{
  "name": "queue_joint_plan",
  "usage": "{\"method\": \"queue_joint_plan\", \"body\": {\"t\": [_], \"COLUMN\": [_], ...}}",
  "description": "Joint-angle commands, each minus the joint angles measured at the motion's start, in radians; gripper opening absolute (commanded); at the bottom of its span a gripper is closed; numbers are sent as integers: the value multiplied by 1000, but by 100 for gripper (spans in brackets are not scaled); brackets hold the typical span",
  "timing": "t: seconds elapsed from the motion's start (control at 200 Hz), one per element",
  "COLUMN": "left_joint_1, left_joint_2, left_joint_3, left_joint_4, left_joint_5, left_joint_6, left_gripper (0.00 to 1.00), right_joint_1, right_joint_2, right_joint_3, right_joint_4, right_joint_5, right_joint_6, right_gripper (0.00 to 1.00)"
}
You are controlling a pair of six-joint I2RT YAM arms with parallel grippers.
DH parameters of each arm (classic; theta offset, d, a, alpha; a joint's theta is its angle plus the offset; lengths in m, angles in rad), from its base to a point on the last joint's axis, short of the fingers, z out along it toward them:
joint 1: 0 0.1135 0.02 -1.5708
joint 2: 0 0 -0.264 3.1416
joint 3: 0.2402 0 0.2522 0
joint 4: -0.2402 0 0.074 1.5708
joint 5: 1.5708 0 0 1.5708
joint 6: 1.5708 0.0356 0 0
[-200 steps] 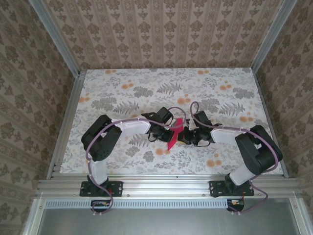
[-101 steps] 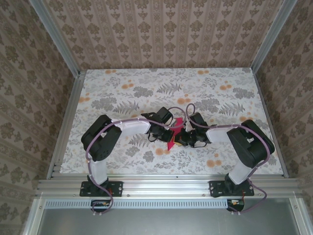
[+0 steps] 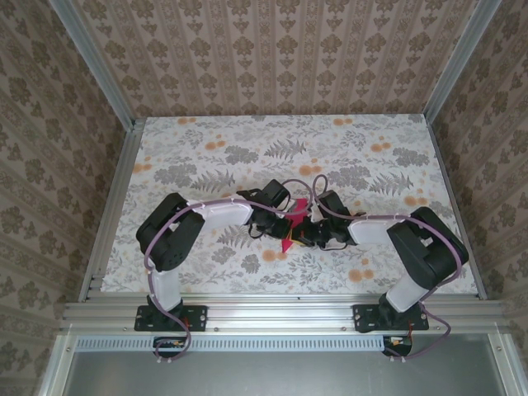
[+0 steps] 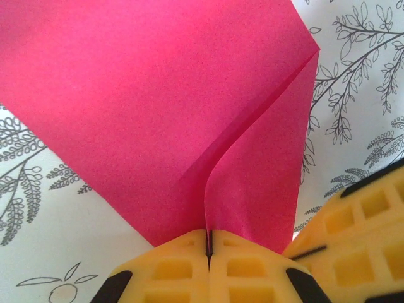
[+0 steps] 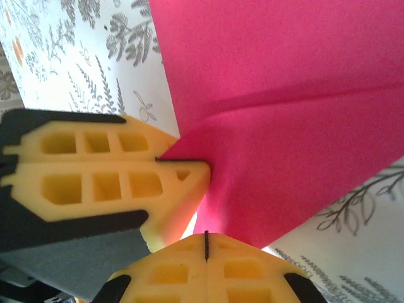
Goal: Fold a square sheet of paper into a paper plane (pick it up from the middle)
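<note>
The square sheet of paper [image 3: 287, 242] is magenta-pink, creased into a narrower pointed shape, and held just above the floral table at its middle. My left gripper [image 3: 288, 223] is shut on it: in the left wrist view the paper [image 4: 158, 107] runs along a curved fold into the slit between the yellow fingertips [image 4: 208, 238]. My right gripper [image 3: 304, 233] meets it from the right, with its jaws closed. Its tips [image 5: 206, 240] sit right under the paper's [image 5: 284, 126] lower edge, and no pink shows in their slit. The left gripper's fingers [image 5: 107, 177] pinch the sheet just beside them.
The table [image 3: 206, 165] has a grey leaf print with small orange flowers. Patterned walls and aluminium rails [image 3: 111, 206] close it in on three sides. Both arms [image 3: 169, 235] [image 3: 425, 247] bend inward from the near edge, cables looping over them.
The right arm has drawn in to the left, bringing its gripper up against the left one. Less of the pink paper shows between them from above. The left arm has stayed put.
</note>
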Motion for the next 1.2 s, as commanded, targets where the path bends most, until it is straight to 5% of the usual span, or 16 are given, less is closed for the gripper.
{"method": "queue_joint_plan", "body": {"t": [0.0,0.575,0.86,1.195], "left_joint_1": [20,19,20,22], "left_joint_2": [24,28,33,30], "left_joint_3": [-39,-39,-39,-41], "left_joint_4": [-65,-60,-60,-61], "left_joint_5": [-43,-34,-31,-34], "left_joint_6": [-4,-2,-2,-3], "left_gripper": [0,0,0,0], "right_joint_1": [11,46,80,93], "right_joint_2": [16,-59,24,-45], "right_joint_3": [-28,-52,-54,-33], "right_joint_4": [41,17,103,-14], "right_joint_5": [32,63,74,113], "right_joint_6": [41,58,99,66], "right_gripper": [4,5,5,4]}}
